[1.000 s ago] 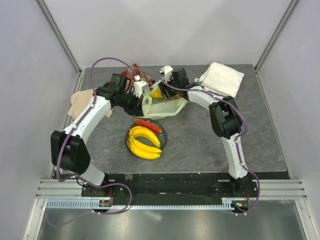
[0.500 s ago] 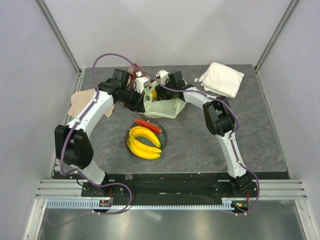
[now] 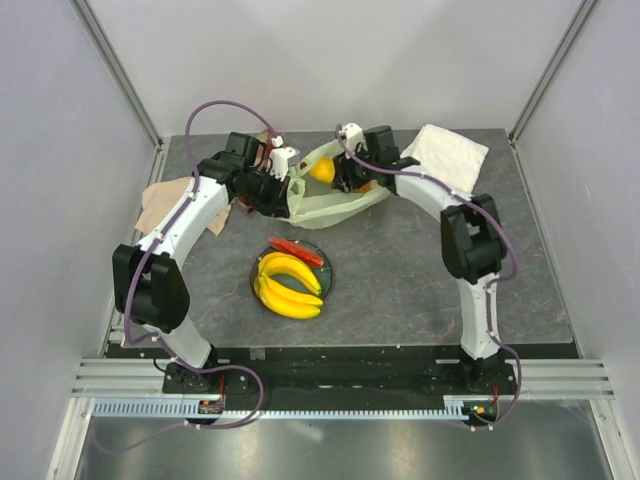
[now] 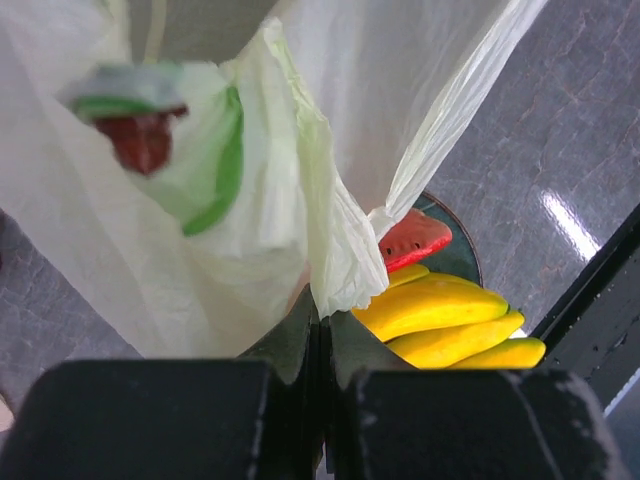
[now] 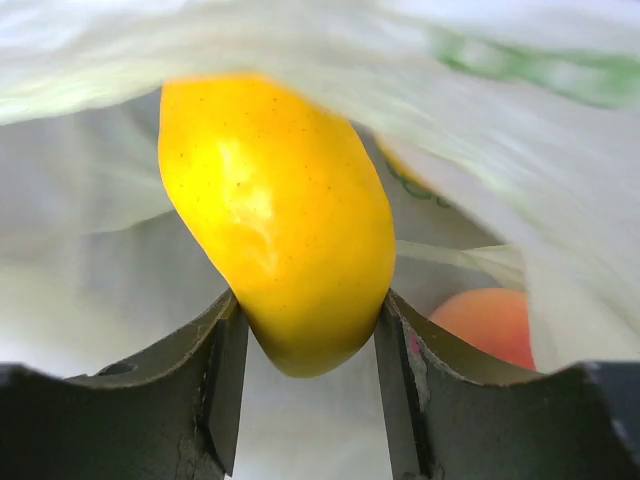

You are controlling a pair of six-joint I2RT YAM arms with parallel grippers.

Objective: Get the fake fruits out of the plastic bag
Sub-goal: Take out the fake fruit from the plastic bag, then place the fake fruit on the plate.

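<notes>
The pale yellow-green plastic bag (image 3: 335,203) lies at the back middle of the table. My left gripper (image 3: 291,185) is shut on the bag's edge (image 4: 345,270) and holds it up. My right gripper (image 3: 335,172) is shut on a yellow oblong fruit (image 3: 321,171) at the bag's mouth; the fruit (image 5: 280,215) sits between my fingers. An orange-pink peach (image 5: 485,325) lies inside the bag behind it. A banana bunch (image 3: 288,284) and a red watermelon slice (image 3: 297,250) rest on a dark plate (image 3: 329,272); both show below the bag in the left wrist view (image 4: 450,325).
A white folded towel (image 3: 445,157) lies at the back right, close to the right arm. A tan cloth (image 3: 160,205) lies at the left edge under the left arm. A red checked cloth (image 3: 262,143) is partly hidden behind the left wrist.
My right gripper has closed on the yellow fruit. The bag has been pulled out wider between the two grippers. The left gripper has stayed about where it was.
</notes>
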